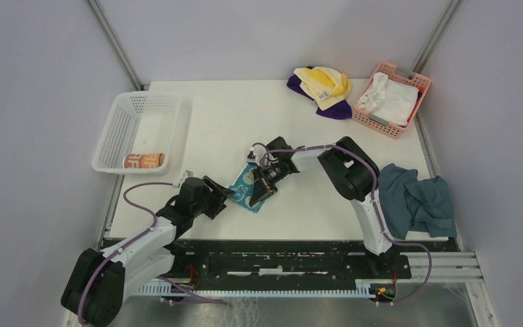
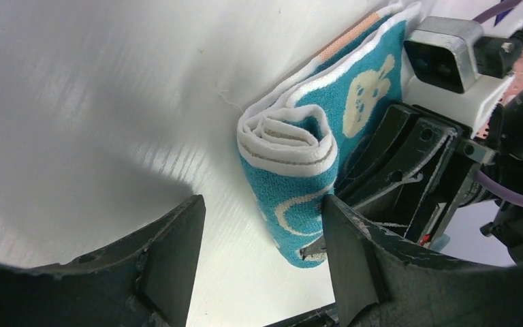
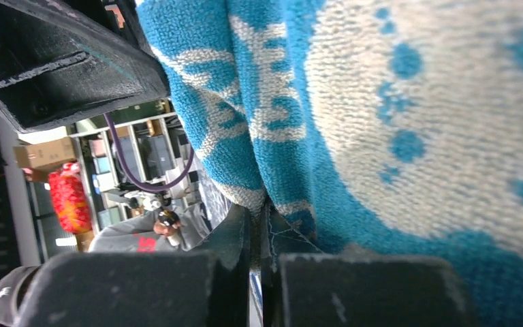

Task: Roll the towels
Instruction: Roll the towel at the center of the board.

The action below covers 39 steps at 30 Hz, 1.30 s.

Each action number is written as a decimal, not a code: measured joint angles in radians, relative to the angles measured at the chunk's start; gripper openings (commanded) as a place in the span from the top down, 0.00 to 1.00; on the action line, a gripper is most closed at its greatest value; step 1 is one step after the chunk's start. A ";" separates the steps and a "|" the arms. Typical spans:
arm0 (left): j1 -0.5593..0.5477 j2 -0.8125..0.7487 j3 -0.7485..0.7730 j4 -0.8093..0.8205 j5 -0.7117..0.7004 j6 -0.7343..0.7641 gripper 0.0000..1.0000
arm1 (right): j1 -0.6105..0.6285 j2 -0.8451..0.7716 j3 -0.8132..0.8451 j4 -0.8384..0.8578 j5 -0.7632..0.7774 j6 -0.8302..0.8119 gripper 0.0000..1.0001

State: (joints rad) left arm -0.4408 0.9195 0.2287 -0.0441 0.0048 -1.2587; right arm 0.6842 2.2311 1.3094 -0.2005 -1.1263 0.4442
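Jaws-wise, the left gripper (image 1: 226, 193) is spread apart and holding nothing, just left of centre. Far left, one rolled orange towel (image 1: 143, 161) sits in the white basket (image 1: 119, 116). Mid-frame, the teal towel (image 1: 244, 182) lies partly rolled on the table (image 1: 245, 109), with the right gripper (image 1: 259, 193) clamped on its edge. Upper right, the yellow towel (image 1: 323, 83) and purple towel (image 1: 334, 112) are heaped and not rolled yet, so roughly halfway I'd say.

Bright even light, soft shadows

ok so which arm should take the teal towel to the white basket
Probably left: the left pincer is open with the teal towel just ahead, and the white basket is on its side. The right pincer is shut on the towel.
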 measured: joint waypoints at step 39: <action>0.001 0.330 0.073 0.254 0.041 -0.001 0.48 | 0.311 -0.515 -0.128 -0.127 0.943 -0.462 0.43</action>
State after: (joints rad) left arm -0.4400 1.2499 0.3019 0.2096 0.0460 -1.2598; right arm 0.9955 1.7161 1.1812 -0.3271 -0.1829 -0.0174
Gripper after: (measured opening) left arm 0.515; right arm 0.569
